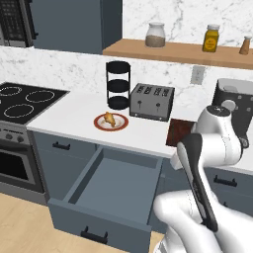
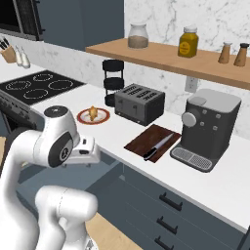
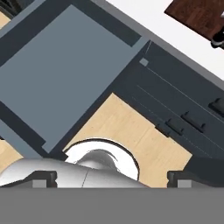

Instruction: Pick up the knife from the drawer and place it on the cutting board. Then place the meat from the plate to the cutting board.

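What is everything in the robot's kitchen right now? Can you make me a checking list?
Surface: white counter, mostly bare between things.
Job's things: knife lies on the cutting board, handle at the front edge; meat sits on the plate; drawer is pulled open, nothing seen inside.
Clutter: toaster, black rack, coffee machine, jars on the shelf.
Grippers: gripper open, holding nothing, its hand view looking down at the drawer and floor.
Cables: nothing seen.
Surroundings: stove, marble wall, blue-grey cabinets, wood floor.
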Robot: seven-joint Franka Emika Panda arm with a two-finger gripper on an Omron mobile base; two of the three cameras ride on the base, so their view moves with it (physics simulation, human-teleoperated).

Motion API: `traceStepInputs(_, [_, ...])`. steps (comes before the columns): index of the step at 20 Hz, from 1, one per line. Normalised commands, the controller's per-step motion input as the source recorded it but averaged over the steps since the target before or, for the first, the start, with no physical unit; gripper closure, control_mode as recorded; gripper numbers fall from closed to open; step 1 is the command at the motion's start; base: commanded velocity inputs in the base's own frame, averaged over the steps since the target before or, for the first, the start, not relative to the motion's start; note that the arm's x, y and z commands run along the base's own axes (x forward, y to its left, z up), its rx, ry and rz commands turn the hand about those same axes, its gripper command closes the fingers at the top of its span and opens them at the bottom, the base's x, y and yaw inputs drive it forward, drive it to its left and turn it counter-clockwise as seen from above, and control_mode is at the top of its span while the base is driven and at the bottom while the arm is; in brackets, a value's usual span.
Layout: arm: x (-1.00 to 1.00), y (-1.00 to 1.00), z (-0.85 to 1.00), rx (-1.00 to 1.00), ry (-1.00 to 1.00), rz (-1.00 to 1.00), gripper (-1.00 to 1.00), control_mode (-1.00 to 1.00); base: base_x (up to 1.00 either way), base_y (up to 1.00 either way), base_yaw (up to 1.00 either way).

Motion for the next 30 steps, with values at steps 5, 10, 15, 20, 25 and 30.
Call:
traceStepInputs(5, [-0.22, -0.05, 0.00, 0.04, -0.12, -0.10, -1.00, 1.00, -0.18, -0.15, -0.16])
traceStepInputs(10, [0.00, 0.00, 0.00, 0.00, 0.00, 0.00, -1.00, 1.00, -0.36, -0.53, -0.52])
traceStepInputs(15, [0.00, 0.00, 0.00, 0.00, 0.00, 0.00, -1.00, 1.00, 0.27, -0.03, -0.21])
traceStepInputs(20, [0.00, 0.00, 0.00, 0.00, 0.00, 0.00, -1.00, 1.00, 0.58, 0.12, -0.01])
traceStepInputs(25, [0.00, 0.00, 0.00, 0.00, 0.00, 0.00, -1.00, 1.00, 0.59, 0.16, 0.00])
traceStepInputs(30, [0.00, 0.00, 0.00, 0.00, 0.00, 0.00, -1.00, 1.00, 0.43, 0.29, 0.04])
